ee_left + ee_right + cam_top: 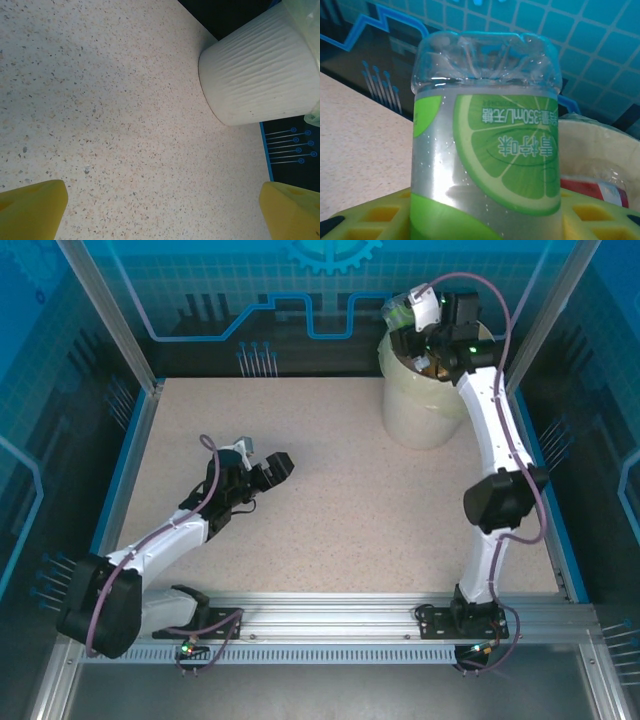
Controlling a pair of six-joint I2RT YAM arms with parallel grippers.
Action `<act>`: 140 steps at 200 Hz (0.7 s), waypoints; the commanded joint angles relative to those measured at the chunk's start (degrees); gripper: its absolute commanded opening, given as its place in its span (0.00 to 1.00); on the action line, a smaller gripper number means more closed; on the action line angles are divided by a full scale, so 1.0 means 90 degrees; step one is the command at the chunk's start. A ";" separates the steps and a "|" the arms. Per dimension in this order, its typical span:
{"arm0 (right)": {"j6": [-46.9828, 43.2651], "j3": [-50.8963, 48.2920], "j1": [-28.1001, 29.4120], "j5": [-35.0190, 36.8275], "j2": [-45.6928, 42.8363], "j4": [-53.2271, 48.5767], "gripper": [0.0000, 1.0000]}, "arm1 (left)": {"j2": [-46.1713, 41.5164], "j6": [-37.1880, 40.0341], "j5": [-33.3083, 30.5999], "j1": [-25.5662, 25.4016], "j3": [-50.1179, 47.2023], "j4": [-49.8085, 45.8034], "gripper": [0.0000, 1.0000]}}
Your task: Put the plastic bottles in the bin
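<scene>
1. The right gripper (415,328) is clamped on a lime-label bottle (404,308). Its jaws are drawn in to the bottle's width, with the yellow fingers (365,220) pressed against either side of the lower label.
2. In the right wrist view, that bottle (485,140) juts straight out ahead of the gripper. Its clear moulded base is the end farthest from the fingers, and the printed text reads upside down.
3. The bin (425,400) stands right beneath this gripper. Its pale lined rim (592,131) shows just below and to the right of the held bottle.
4. Down inside the bin, low and to the right of the fingers, lies a red-labelled bottle (594,191).
5. The left gripper (268,466) is spread wide with nothing between its jaws. In its wrist view the two yellow fingers (30,210) sit at the bottom corners, with bare speckled table (125,125) between them.
6. From the left gripper, the bin (260,75) is ahead and off to the right, well apart from the fingers. Its ribbed white wall rests on the table.
</scene>
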 commanded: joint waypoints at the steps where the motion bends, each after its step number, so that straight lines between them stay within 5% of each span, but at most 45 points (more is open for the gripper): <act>1: -0.0050 0.0694 -0.0069 0.0401 0.0601 -0.0781 0.54 | -0.0247 0.0042 -0.0134 -0.0073 0.0108 -0.0046 0.99; 39: 0.0132 0.0546 -0.0020 0.1316 0.0701 -0.0769 0.59 | -0.0500 0.0032 -0.0436 -0.0073 -0.0042 -0.0288 0.99; 69: -0.0006 0.0581 0.0030 0.2118 0.0579 -0.0913 0.76 | -0.0543 0.0073 -0.0594 -0.0073 0.0012 -0.0555 0.99; 140: 0.0401 0.0091 0.0083 0.1685 -0.0701 -0.1023 0.93 | -0.0615 0.0376 -0.1367 -0.0054 0.0358 -0.1288 0.99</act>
